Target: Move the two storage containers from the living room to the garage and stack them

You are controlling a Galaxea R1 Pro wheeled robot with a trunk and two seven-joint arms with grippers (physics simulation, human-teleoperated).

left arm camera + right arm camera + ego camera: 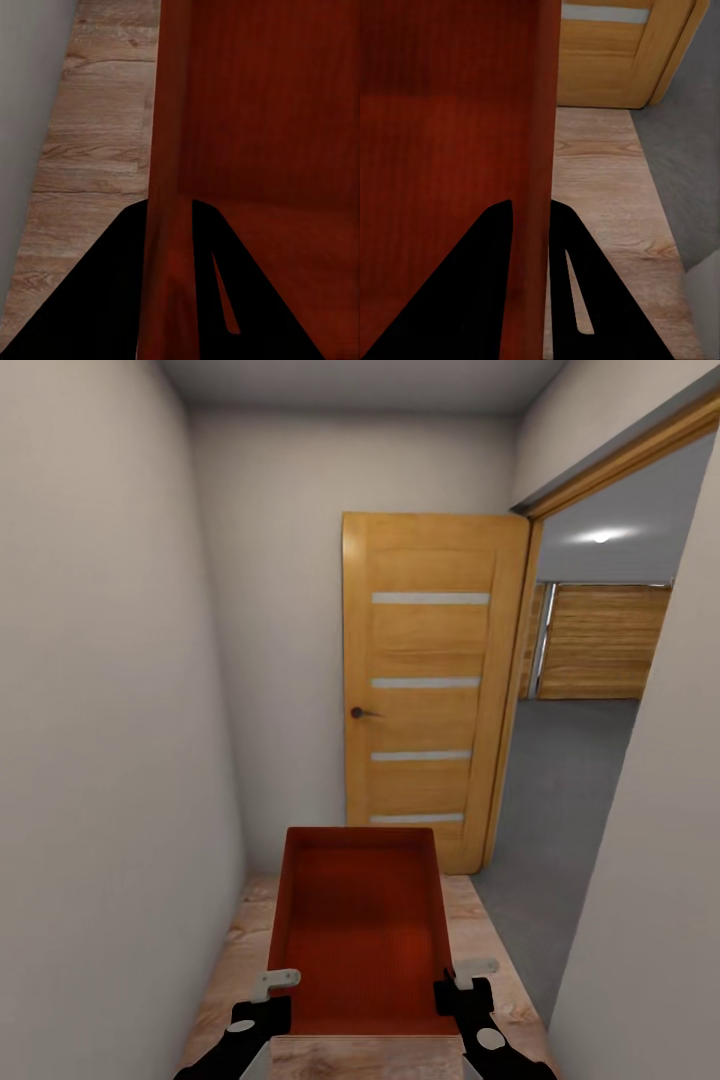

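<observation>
While each gripper (277, 988) (468, 973) pinches the container (360, 930), wood planks (225, 980) meet grey concrete (560, 810).

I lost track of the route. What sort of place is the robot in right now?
Probably a narrow hallway inside a house: plain white walls close on both sides, light wood-plank flooring, and an open wooden door leading right onto a grey concrete floor. Both grippers hold an orange-red container by its side walls.
</observation>
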